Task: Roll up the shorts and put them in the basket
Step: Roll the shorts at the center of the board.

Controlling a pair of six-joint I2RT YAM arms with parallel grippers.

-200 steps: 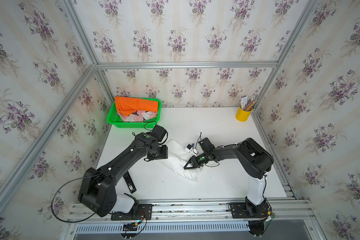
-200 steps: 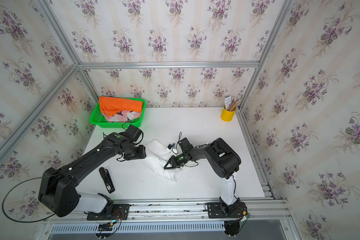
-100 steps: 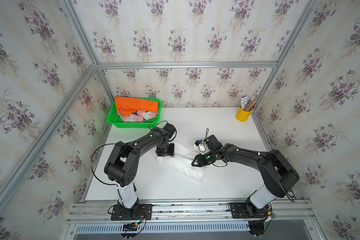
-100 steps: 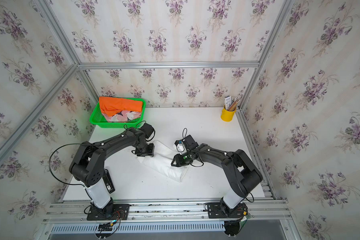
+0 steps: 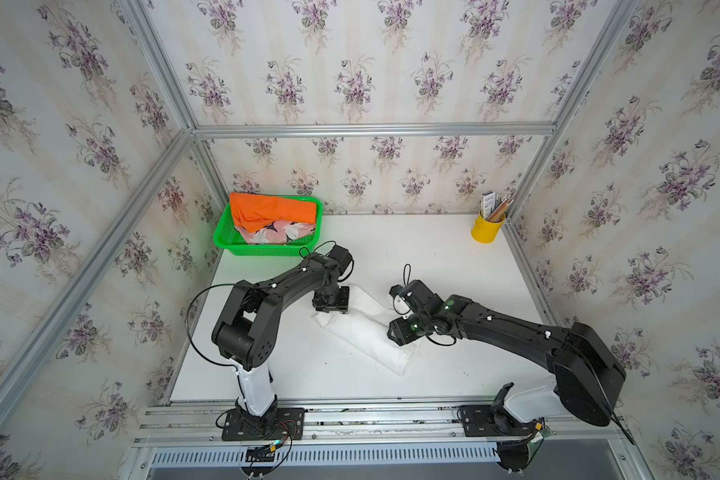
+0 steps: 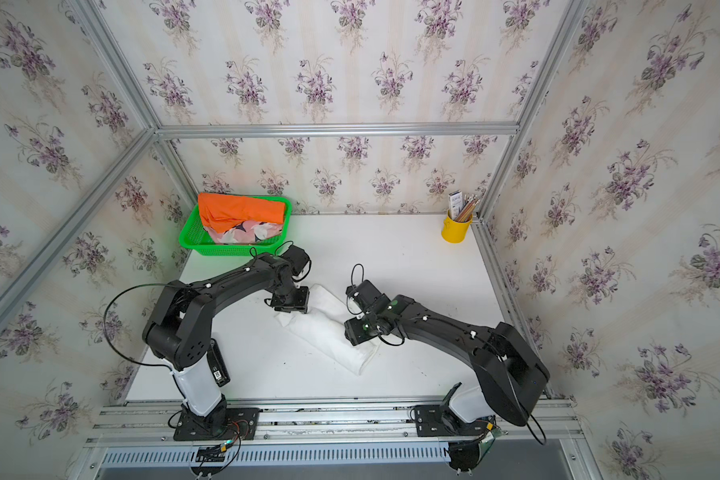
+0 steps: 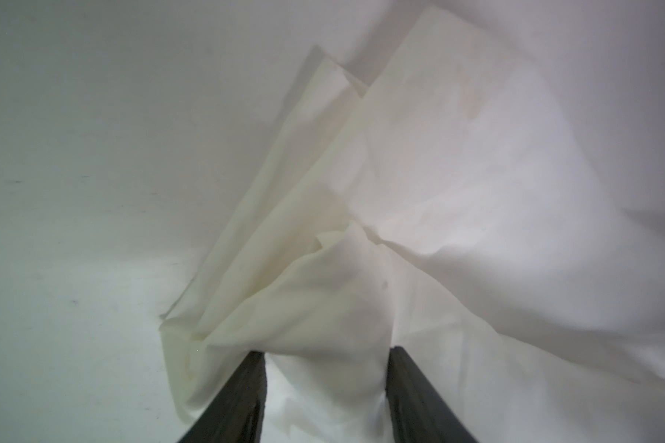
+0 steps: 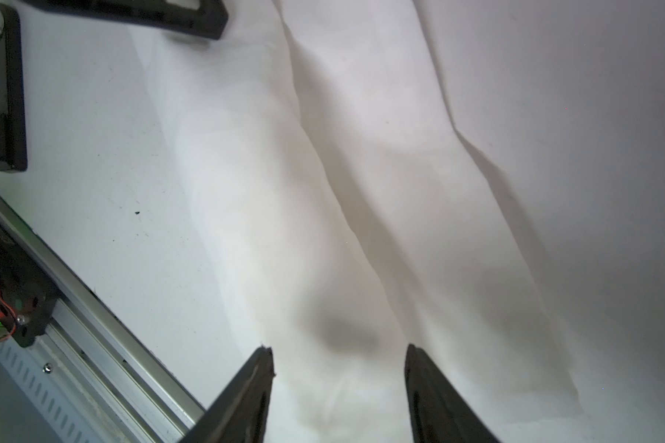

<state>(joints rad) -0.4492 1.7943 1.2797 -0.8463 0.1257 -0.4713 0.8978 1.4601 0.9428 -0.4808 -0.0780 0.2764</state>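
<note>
The white shorts (image 5: 362, 328) (image 6: 325, 332) lie folded into a long strip, slanting across the middle of the table. My left gripper (image 5: 331, 305) (image 6: 289, 305) points down on the strip's far end. In the left wrist view its jaws (image 7: 327, 351) stand apart, astride a hump of bunched white cloth (image 7: 323, 299). My right gripper (image 5: 400, 334) (image 6: 356, 334) hovers just above the strip's near right end. Its jaws (image 8: 338, 351) are open over flat cloth (image 8: 361, 191). The orange shorts (image 5: 273, 212) (image 6: 242, 212) lie over the pink printed shorts (image 5: 275, 235) (image 6: 246, 235).
Both coloured shorts sit in a green basket (image 5: 225, 245) (image 6: 190, 245) at the back left. A yellow cup (image 5: 486, 230) (image 6: 456, 230) of pencils stands in the back right corner. A black device (image 6: 218, 365) lies by the left arm's base. The metal rail (image 8: 93, 307) bounds the front.
My right gripper has opened and let go of the white cloth, shifting slightly right. The left arm has swung its elbow inward while its gripper has come down and rightward onto the strip's far end.
</note>
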